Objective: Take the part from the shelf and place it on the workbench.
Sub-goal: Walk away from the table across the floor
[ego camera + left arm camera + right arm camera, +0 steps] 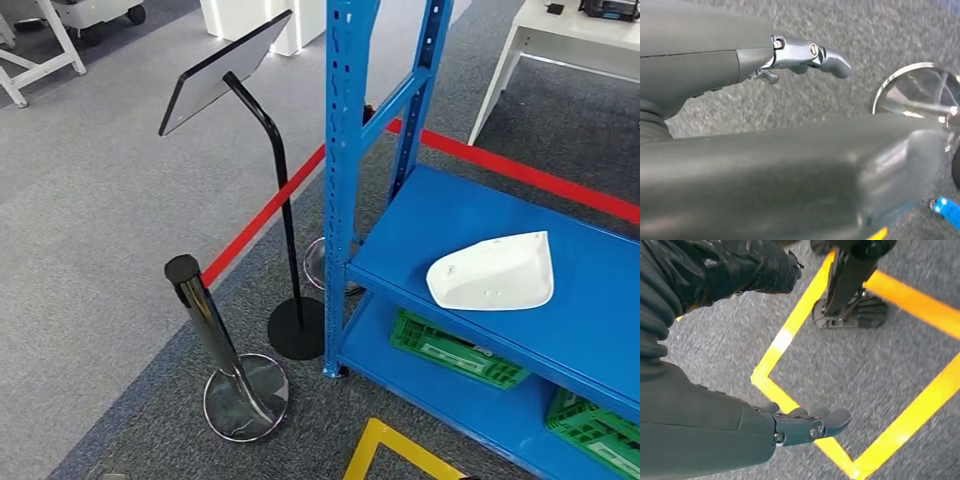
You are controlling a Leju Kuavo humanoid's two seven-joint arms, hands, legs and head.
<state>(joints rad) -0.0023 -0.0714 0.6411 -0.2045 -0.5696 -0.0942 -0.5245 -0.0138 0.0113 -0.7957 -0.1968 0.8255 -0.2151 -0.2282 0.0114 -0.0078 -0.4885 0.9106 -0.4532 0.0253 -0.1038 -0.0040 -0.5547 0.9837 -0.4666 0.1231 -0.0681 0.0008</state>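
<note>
The part (492,273) is a white moulded shell lying flat on the middle board of the blue shelf (468,225), right of centre in the head view. My left hand (806,55) hangs over grey carpet with its fingers stretched out and nothing in it. My right hand (810,424) also hangs low, fingers extended and empty, above yellow floor tape (791,330).
A chrome barrier post (207,330) with a red belt (264,215) stands left of the shelf, beside a black sign stand (287,220). Green crates (453,352) lie on the lower board. A white table (573,35) stands at the far right. Yellow tape (377,445) marks the floor.
</note>
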